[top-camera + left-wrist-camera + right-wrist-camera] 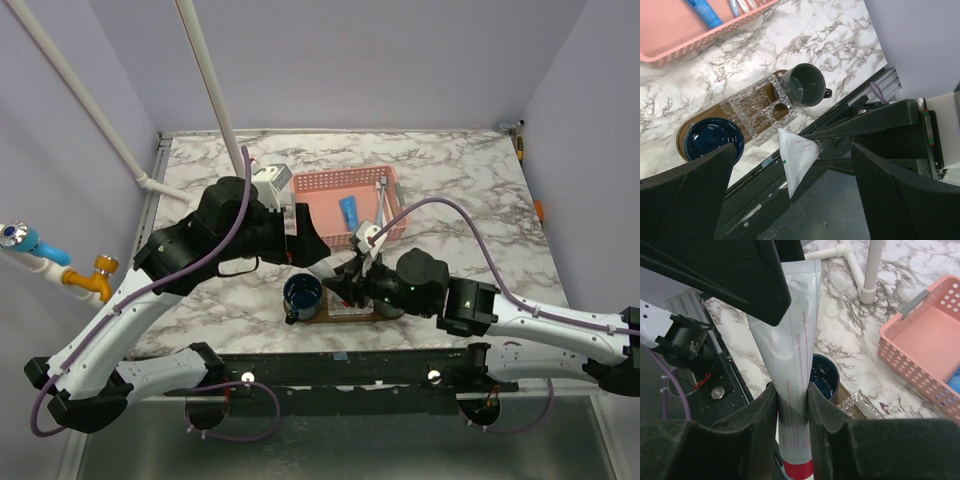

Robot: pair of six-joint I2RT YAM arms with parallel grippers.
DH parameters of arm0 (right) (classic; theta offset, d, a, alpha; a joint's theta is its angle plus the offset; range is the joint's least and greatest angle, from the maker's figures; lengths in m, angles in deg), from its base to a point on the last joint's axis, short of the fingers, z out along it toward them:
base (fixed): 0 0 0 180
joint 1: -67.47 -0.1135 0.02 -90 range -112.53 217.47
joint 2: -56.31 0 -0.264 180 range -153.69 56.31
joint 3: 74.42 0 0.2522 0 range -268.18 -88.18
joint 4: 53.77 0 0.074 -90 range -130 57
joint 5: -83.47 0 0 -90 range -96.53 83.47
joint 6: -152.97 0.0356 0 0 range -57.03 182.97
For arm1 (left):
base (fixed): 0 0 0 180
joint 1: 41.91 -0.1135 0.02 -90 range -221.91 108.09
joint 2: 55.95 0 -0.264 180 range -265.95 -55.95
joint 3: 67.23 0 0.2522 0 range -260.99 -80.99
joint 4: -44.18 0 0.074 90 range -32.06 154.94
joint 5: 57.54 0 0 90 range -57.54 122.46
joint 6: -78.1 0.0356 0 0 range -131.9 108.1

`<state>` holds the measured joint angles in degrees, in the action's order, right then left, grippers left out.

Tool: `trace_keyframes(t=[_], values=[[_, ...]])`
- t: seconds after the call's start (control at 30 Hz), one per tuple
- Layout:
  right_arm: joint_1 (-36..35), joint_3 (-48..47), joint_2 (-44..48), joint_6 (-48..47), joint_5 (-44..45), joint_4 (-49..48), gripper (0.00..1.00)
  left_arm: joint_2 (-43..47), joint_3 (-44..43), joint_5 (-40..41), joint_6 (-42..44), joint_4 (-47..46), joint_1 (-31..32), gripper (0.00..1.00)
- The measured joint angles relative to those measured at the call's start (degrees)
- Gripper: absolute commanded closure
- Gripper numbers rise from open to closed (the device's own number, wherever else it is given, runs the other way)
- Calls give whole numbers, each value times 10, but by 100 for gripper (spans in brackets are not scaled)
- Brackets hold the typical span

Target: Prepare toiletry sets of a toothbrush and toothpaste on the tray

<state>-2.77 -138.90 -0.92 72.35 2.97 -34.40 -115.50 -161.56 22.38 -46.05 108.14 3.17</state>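
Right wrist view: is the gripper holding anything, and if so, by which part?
Yes. The right gripper is shut on a silver-white tube, pinching the lower part of its body just above the red end.

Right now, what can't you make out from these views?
Top view: tray mostly hidden under both arms.
Right wrist view: tube in the right gripper runs off the bottom edge.
Left wrist view: basket cut by the top edge, contents mostly unseen.

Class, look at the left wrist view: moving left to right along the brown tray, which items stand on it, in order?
On the tray: dark blue cup → clear plastic holder → grey-green cup.
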Motion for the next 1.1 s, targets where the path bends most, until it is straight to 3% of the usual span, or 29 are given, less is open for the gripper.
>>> trace_keyframes(t=[0.67, 1.1], values=[[-64, -8, -24, -50, 108, -10, 70, 5, 4, -33, 35, 48, -2, 49], [-81, -16, -25, -55, 127, -13, 70, -1, 16, -77, 44, 47, -8, 67]])
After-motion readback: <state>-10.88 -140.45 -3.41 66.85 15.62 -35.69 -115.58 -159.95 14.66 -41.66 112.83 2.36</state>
